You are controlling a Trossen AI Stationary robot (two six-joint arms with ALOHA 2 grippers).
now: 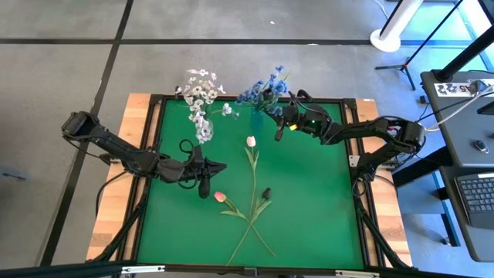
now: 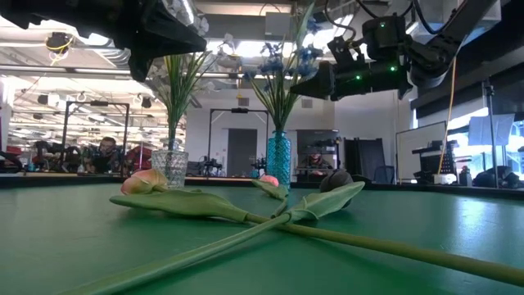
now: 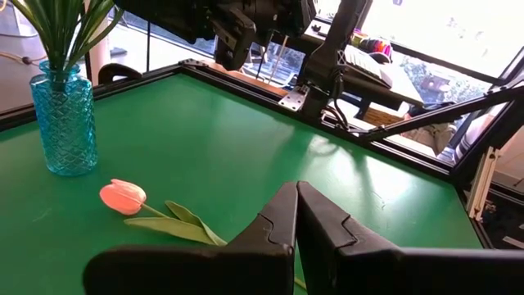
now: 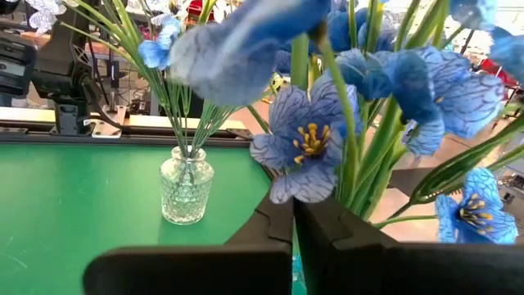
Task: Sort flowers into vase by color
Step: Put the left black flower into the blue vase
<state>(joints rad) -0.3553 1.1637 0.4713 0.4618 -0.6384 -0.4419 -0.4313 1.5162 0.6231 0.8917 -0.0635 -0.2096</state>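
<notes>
Three tulips lie on the green mat with crossed stems: a pink one (image 1: 250, 141), a pink one (image 1: 220, 197) and a dark one (image 1: 266, 192). A clear vase (image 1: 203, 133) holds white sprays (image 1: 202, 86). A blue vase (image 2: 278, 161) holds blue blossoms (image 1: 266, 91). My left gripper (image 1: 219, 167) is shut and hovers left of the tulips, with one pink tulip (image 3: 123, 197) ahead of it. My right gripper (image 1: 281, 128) is shut and hangs right beside the blue blossoms (image 4: 307, 143); nothing shows between its fingers.
A black frame (image 1: 347, 100) borders the mat, with wooden table edges outside it. Both vases stand near the far edge, close together. Open mat lies to the right (image 1: 316, 201) and near left of the tulips. A desk with a keyboard (image 1: 475, 193) stands off to the right.
</notes>
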